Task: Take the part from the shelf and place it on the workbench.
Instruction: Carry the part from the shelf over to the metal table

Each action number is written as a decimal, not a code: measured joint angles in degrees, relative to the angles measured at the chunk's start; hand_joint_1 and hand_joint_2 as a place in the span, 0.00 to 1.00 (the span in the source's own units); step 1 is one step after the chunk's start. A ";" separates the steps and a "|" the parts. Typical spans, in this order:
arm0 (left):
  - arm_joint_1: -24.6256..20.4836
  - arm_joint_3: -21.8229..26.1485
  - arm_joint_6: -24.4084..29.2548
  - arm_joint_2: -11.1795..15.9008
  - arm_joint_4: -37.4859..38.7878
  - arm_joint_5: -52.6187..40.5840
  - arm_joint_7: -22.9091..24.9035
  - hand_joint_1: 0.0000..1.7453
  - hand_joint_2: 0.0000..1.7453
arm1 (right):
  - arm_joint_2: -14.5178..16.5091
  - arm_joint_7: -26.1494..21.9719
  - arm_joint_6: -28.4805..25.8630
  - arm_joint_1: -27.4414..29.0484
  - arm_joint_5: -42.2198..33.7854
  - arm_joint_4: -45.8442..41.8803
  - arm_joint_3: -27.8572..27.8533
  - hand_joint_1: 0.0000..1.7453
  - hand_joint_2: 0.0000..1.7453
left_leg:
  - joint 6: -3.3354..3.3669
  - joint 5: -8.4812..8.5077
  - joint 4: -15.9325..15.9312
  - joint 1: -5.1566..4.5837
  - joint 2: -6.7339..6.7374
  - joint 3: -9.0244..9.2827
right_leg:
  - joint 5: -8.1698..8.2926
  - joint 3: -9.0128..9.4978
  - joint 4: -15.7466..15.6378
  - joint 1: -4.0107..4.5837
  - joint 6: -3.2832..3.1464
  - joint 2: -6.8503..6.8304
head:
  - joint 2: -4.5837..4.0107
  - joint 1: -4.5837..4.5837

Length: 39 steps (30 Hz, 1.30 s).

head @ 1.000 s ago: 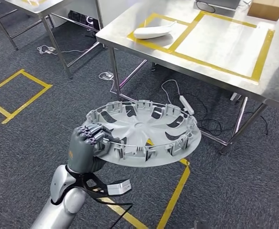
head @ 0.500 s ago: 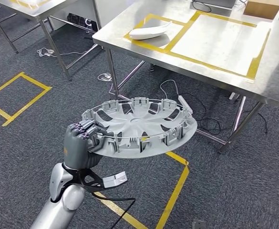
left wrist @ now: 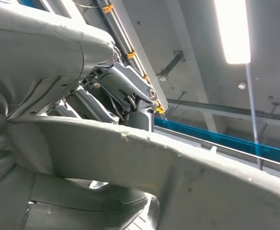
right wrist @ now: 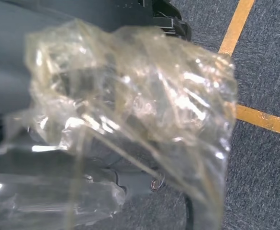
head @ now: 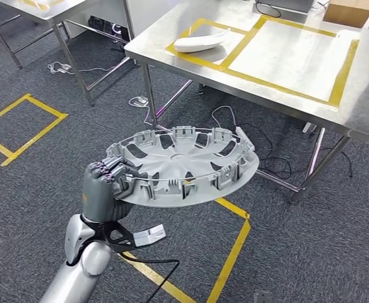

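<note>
Wheel cover (head: 185,167) held level above the carpeted floor, its near rim clamped in the left robot hand (head: 103,189) — pickup is evidently done. Still to do, by this view: carrying it to the steel worktop (head: 363,95) ahead and setting it down. Right robot hand (right wrist: 106,120) is wrapped in crinkled clear plastic — whether its fingers are apart or together cannot be told.

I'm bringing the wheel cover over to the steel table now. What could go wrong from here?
1. The left hand grips the wheel cover at one rim only; the rest overhangs, so it may tip or slip.
2. It rides lower than the table top; without lifting, it could hit the edge or a table leg.
3. A white part already lies in one taped square; set down clear of it.
</note>
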 joint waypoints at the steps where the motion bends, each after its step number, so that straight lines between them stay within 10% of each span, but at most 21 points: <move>1: -0.03 0.10 0.00 -0.10 0.00 0.03 -0.15 1.00 1.00 | 0.00 0.01 -0.02 -0.02 0.01 -0.01 0.01 0.00 0.00 | 0.25 0.15 -0.31 0.04 0.00 0.12 | 0.02 0.10 -0.17 0.02 0.25 -0.01 | 0.00 -0.01; 4: -0.17 0.31 0.07 -0.59 0.01 0.13 -0.67 1.00 1.00 | 0.00 0.04 -0.07 -0.08 0.08 -0.02 0.02 0.00 0.00 | 1.02 0.96 -1.90 0.54 0.24 0.93 | -1.96 -1.31 2.64 0.03 0.83 0.09 | 0.00 0.18; 8: -0.25 0.60 0.30 -1.02 0.15 0.24 -0.87 1.00 1.00 | -0.09 0.07 -0.09 0.08 0.10 -0.02 0.03 0.00 0.00 | 1.05 1.02 -2.13 0.82 0.31 1.09 | -6.72 -7.85 15.40 -0.34 1.51 0.12 | 0.00 0.42; 13: -0.24 0.75 0.34 -1.13 0.48 0.25 -0.90 1.00 1.00 | -0.15 0.09 -0.10 0.02 0.11 -0.01 0.04 0.00 0.00 | -0.71 0.05 -1.45 1.32 0.21 1.50 | 0.38 -1.03 1.26 -0.70 1.93 -0.25 | 0.00 0.65; 18: -0.39 0.80 0.40 -1.21 0.48 0.32 -1.12 1.00 1.00 | -0.16 0.13 -0.17 0.02 0.14 -0.01 0.05 0.00 0.00 | -2.04 -1.21 -0.23 1.47 0.08 1.34 | -0.38 -0.20 0.41 -0.31 -0.74 0.42 | 0.00 0.40; 22: -0.39 0.84 0.40 -1.20 0.52 0.39 -1.36 1.00 1.00 | -0.16 0.13 -0.23 -0.04 0.20 -0.02 0.05 0.00 0.00 | -1.72 -7.26 13.05 1.06 -0.54 -5.28 | -0.75 0.17 0.38 0.11 -1.90 0.68 | 0.00 0.17; 24: -0.32 0.89 0.40 -1.18 0.61 0.42 -1.38 1.00 1.00 | -0.16 0.14 -0.24 -0.01 0.20 -0.02 0.05 0.00 0.00 | -1.03 -6.79 16.02 0.69 -0.60 -7.34 | -0.96 0.49 0.38 0.60 -2.21 0.99 | 0.00 0.16; 28: -0.43 0.99 0.40 -1.20 0.70 0.68 -1.41 1.00 1.00 | -0.11 0.14 -0.24 -0.02 0.20 -0.01 0.05 0.00 0.00 | 1.65 0.63 3.99 -0.62 -1.01 -2.64 | -1.45 1.23 0.42 1.42 -2.34 1.66 | 0.00 0.22; 33: -0.52 1.14 0.40 -1.42 0.70 0.75 -1.57 1.00 1.00 | -0.07 0.14 -0.28 -0.05 0.20 -0.01 0.05 0.00 0.00 | 1.84 0.82 -0.20 -0.71 -1.05 -0.94 | -2.18 0.57 0.84 1.38 -1.10 1.59 | 0.00 0.27; 37: -0.69 1.51 0.42 -1.78 0.72 0.79 -1.59 1.00 1.00 | -0.09 0.13 -0.31 -0.09 0.19 -0.02 0.05 0.00 0.00 | 2.11 0.76 -0.86 -0.38 -0.89 -0.33 | -7.28 -5.32 12.13 0.94 0.05 0.86 | 0.00 0.61; 39: -0.61 1.63 0.43 -1.81 0.80 0.79 -1.59 1.00 1.00 | -0.11 0.14 -0.31 0.02 0.18 -0.02 0.05 0.00 0.00 | 2.08 0.47 -0.83 -0.37 -0.85 -0.06 | -7.31 -7.71 15.65 0.69 0.44 0.69 | 0.00 0.61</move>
